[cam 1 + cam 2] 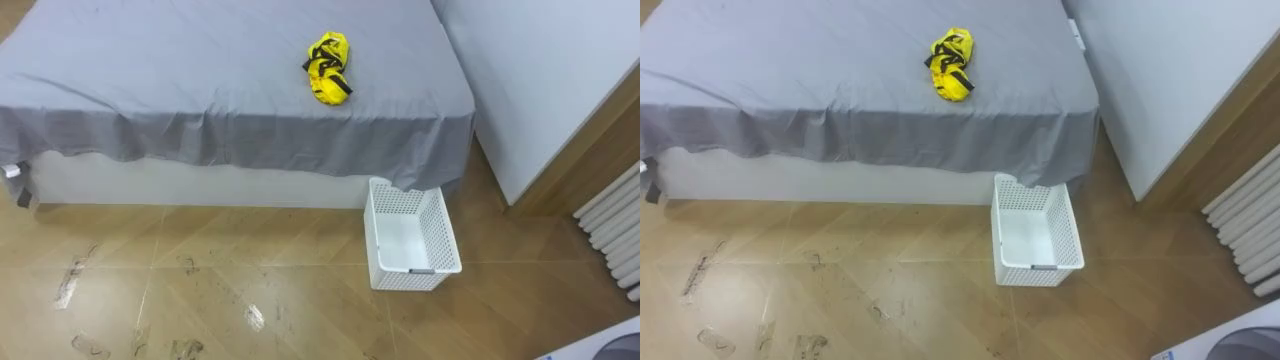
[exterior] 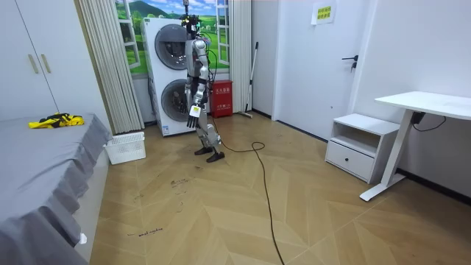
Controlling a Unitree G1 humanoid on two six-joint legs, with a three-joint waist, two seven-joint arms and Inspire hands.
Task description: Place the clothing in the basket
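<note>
Gray bed [image 1: 200, 80] holds yellow clothes [image 1: 328, 66], top middle; I should walk closer first; hand [image 2: 193, 118] too tiny, can't tell its shape.

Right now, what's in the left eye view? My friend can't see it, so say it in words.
A yellow and black bundle of clothes lies on a grey-sheeted bed, near its edge. Below it and to the right, an empty white basket stands on the wooden floor by the bed's corner.
</note>
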